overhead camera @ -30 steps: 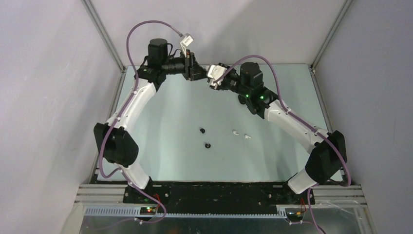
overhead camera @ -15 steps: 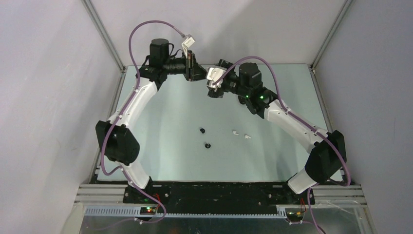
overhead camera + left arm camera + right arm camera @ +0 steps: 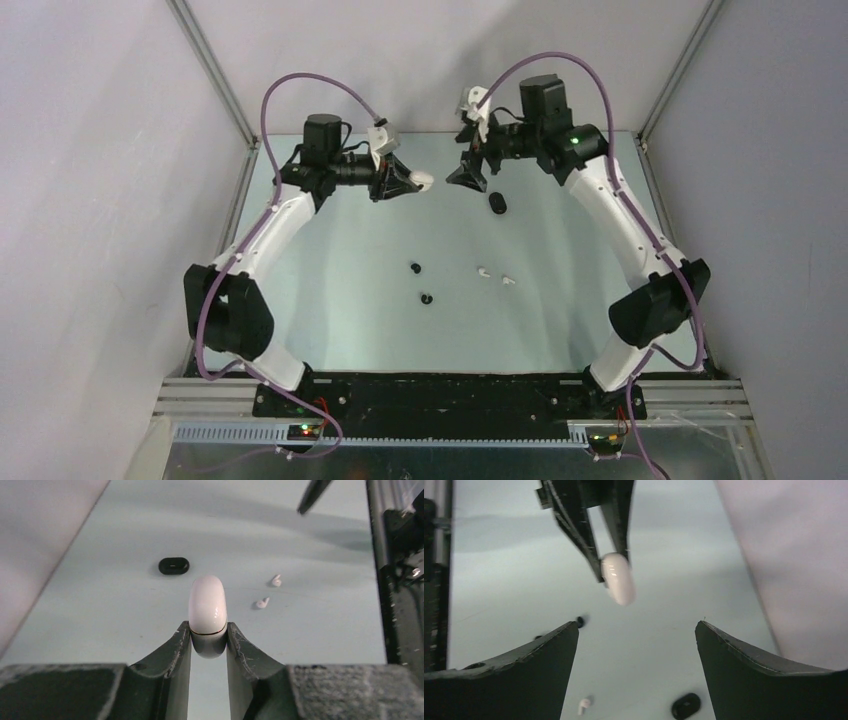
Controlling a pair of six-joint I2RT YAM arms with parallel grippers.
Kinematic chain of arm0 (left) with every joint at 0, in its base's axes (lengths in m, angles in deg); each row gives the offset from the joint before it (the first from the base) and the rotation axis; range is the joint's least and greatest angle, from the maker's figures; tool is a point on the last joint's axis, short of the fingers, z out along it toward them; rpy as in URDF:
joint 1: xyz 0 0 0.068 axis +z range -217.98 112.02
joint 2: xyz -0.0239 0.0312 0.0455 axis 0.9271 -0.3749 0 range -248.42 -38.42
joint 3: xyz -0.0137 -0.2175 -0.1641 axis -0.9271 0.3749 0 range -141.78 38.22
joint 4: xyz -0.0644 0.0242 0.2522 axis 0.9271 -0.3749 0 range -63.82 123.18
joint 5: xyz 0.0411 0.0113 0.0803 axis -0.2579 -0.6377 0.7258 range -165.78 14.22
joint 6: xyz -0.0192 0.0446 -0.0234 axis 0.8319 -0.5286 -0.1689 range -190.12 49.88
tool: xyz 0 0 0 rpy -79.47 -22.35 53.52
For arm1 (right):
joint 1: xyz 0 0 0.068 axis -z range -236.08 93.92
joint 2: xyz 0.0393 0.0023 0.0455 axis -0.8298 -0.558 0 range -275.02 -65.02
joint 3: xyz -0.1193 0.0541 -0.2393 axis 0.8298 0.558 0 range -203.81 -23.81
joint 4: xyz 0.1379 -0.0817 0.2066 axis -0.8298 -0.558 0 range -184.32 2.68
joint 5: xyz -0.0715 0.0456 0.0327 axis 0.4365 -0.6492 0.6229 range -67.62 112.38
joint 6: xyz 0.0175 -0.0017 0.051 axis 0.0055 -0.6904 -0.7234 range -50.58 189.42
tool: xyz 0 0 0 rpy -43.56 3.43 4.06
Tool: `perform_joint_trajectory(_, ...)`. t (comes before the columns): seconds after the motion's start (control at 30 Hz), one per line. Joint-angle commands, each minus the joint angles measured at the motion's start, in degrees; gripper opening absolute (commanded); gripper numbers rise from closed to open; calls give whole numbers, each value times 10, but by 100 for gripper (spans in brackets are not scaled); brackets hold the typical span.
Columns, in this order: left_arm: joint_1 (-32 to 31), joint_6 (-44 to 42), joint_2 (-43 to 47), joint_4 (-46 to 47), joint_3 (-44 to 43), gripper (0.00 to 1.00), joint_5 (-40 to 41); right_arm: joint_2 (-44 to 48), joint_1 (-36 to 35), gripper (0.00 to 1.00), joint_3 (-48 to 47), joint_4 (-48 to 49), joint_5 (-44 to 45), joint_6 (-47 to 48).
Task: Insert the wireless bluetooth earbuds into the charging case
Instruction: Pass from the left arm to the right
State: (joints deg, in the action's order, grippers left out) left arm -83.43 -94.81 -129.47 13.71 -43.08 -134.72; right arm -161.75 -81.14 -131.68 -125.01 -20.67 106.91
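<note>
My left gripper is shut on a closed white charging case, held above the far middle of the table; the overhead view shows the case too. My right gripper stands open and empty, facing that case from the right at a short distance. A closed black case lies on the table below the right gripper. Two black earbuds and two white earbuds lie loose mid-table.
Grey walls and aluminium frame posts close in the table's back and sides. Both arm bases sit on the black rail at the near edge. Purple cables loop above each wrist.
The right gripper has opened wide and pulled back to the right, away from the white case. The left gripper has closed on that case and moved down a little. The black case now shows on the table.
</note>
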Motion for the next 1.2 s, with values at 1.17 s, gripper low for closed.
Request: perform_joint_trajectory(1.17,11,-162,-13,17,-32,0,-45,-184,-8,75,-173,54,38,-150)
